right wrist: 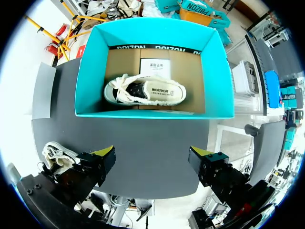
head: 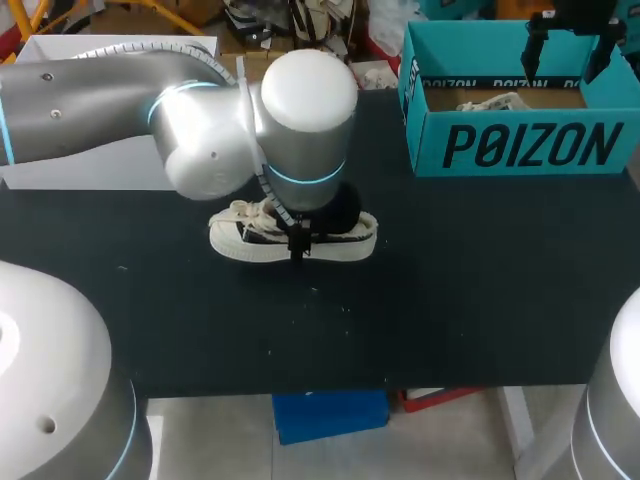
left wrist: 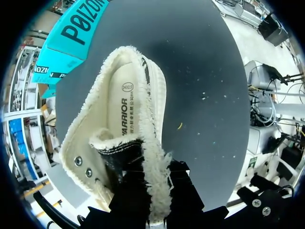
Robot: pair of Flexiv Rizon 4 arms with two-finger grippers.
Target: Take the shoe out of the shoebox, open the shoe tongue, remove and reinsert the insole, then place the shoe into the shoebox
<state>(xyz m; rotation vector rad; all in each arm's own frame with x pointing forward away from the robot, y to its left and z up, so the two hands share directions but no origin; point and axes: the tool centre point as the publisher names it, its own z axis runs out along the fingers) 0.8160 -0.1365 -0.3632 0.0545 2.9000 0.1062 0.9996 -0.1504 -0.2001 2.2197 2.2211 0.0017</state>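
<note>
Left jaws look clamped on the shoe (head: 290, 236) in the middle of the desk (head: 450, 300), and right jaws hang open by the box (head: 520, 146) at the far right corner, so pin the shoe firmly and peel the insole (left wrist: 121, 109) from its heel end.

Overhead, two wrist close-ups; shared shoebox (head: 520, 145)

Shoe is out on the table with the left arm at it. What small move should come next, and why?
Probably bring the right gripper from above the shoebox toward the shoe on the table. It hangs open and empty over the box, while the left gripper sits at the shoe's eyelet end, the mouth gapes and the insole lies inside, not yet taken out.
</note>
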